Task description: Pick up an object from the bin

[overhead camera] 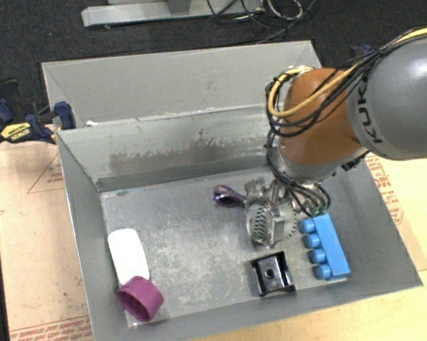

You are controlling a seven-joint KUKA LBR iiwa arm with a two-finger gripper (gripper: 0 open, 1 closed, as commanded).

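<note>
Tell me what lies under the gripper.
Bare bin floor shows round the gripper, with a small purple piece behind it, a black clip in front and a blue block beside it. What lies straight beneath is covered by the gripper itself.

Grey metal bin (pixel 191 239) with five loose things on its floor.
A white oblong block (pixel 127 253) lies at the left, with a purple cup (pixel 141 298) on its side touching the block's near end. A small black square piece (pixel 271 273) sits by the front wall, a blue knobbed block (pixel 325 246) just to its right, and a small purple thing (pixel 226 196) lies near the middle.
</note>
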